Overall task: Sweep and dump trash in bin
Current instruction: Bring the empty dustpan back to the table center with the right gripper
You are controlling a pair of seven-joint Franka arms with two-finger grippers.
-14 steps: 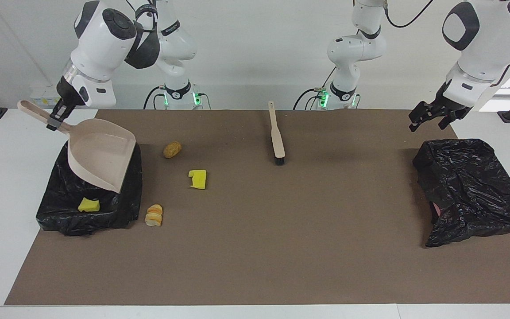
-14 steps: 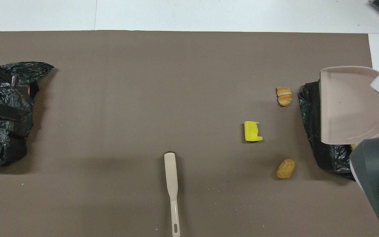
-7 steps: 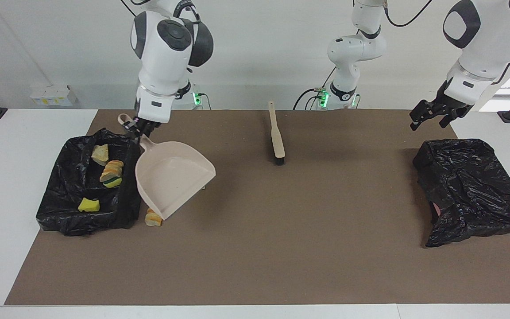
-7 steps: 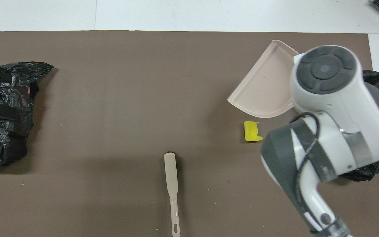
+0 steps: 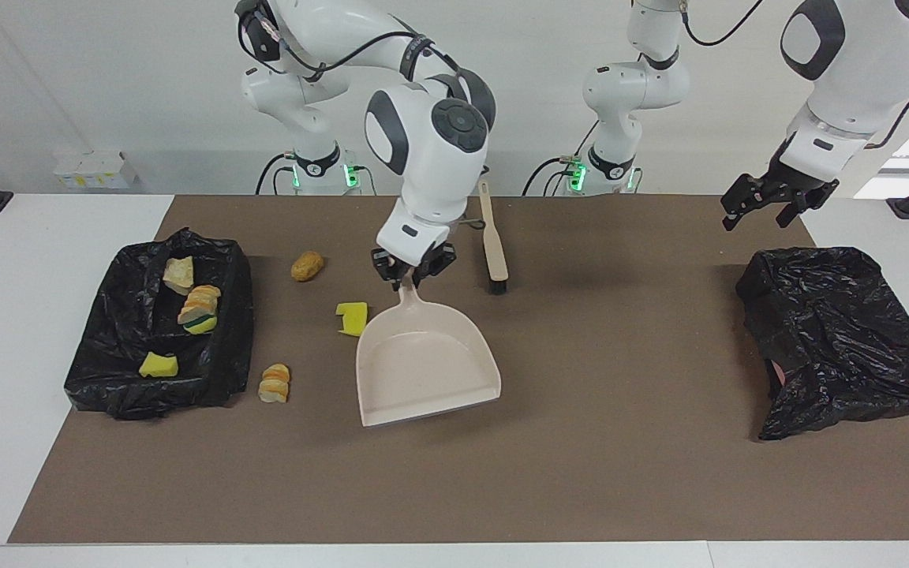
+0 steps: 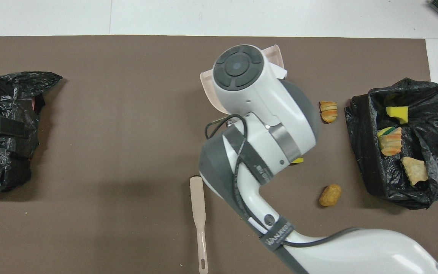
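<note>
My right gripper (image 5: 409, 278) is shut on the handle of the beige dustpan (image 5: 423, 363), which is held well above the middle of the mat with its mouth turned away from the robots. Loose trash lies beside it toward the right arm's end: a yellow sponge chunk (image 5: 353, 318) at the pan's edge, a brown nugget (image 5: 307, 266), and a striped bread piece (image 5: 274, 383). The black-lined bin (image 5: 107, 379) holds a pale lump (image 5: 179, 272), a striped piece (image 5: 200, 304) and a yellow chunk (image 5: 158, 364). My left gripper (image 5: 766, 211) hangs open over the mat's corner at the left arm's end.
The beige brush (image 5: 494, 244) lies on the mat close to the robots, beside my right gripper. A second crumpled black bag (image 5: 833, 339) sits at the left arm's end. In the overhead view my right arm hides most of the dustpan (image 6: 207, 87) and the sponge chunk.
My right arm has swung the dustpan from above the bin to the middle of the mat and lowered it. The bin's contents and loose trash now show. The left gripper has risen slightly.
</note>
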